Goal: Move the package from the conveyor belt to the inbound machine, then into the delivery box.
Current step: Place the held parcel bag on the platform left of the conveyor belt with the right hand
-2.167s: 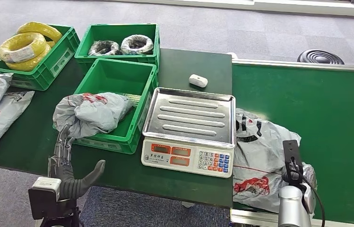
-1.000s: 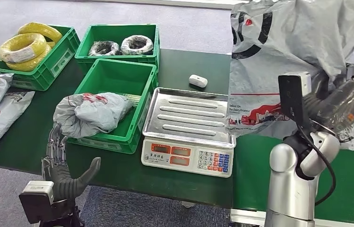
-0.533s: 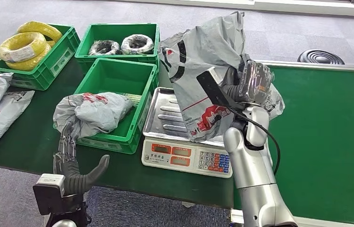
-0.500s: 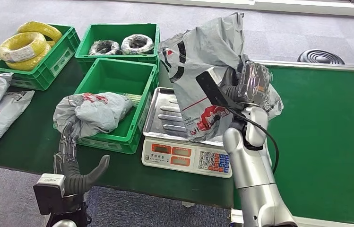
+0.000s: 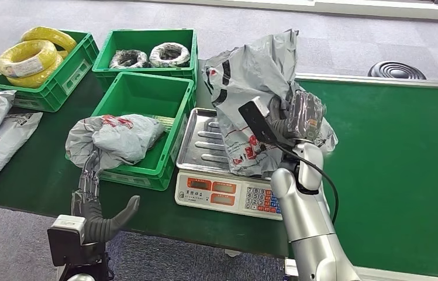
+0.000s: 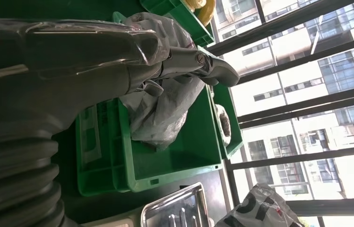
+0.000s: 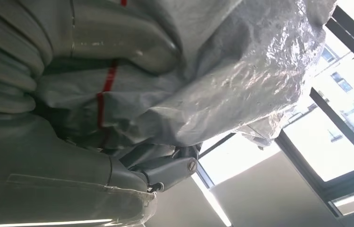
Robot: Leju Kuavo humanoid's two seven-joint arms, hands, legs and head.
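The right hand [image 5: 298, 114] has swung its load leftward from above the green conveyor belt [image 5: 392, 152] and lowered it, fingers clamped on the crumpled grey plastic mailing package [image 5: 251, 88]. The package's lower end now rests on the silver ribbed steel tray of the weighing scale [image 5: 202, 143]. The left hand [image 5: 96, 205] hovers near the table's [image 5: 35, 170] front edge, fingers spread, holding nothing.

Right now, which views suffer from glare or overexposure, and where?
Left wrist view: the bright windows are washed out. Right wrist view: the window is blown out white, and the crinkled grey plastic package shows shiny highlights. Head view: evenly lit, sharp.
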